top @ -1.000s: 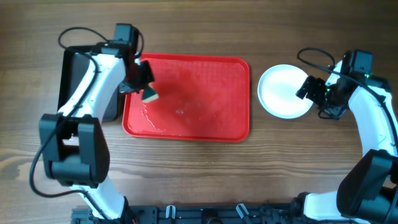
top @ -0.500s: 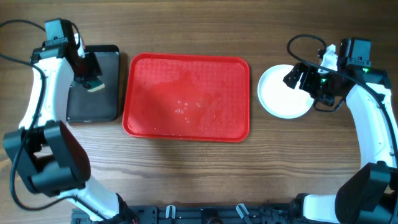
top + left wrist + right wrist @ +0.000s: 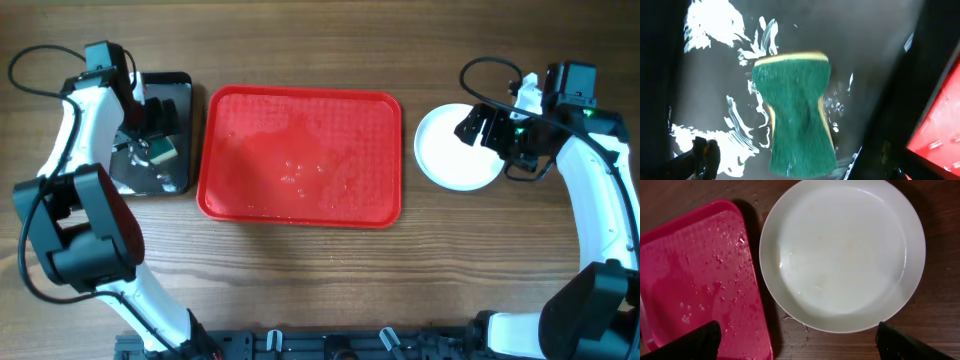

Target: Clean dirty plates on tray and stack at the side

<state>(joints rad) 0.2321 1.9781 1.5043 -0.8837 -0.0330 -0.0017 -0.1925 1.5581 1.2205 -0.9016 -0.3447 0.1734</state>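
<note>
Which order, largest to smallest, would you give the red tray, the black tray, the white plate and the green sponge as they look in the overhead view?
1. Red tray
2. Black tray, though partly covered
3. White plate
4. Green sponge

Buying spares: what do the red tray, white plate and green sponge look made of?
Red tray: likely plastic, glossy, beaded with water. White plate: glossy ceramic or melamine, unclear which. Green sponge: fibrous scouring layer, yellow foam showing at its edge.

tray point(image 3: 300, 205): wet glossy plastic | plate point(image 3: 842, 255): smooth glazed | sponge point(image 3: 797, 120): rough fibre | table point(image 3: 420, 270): wood
</note>
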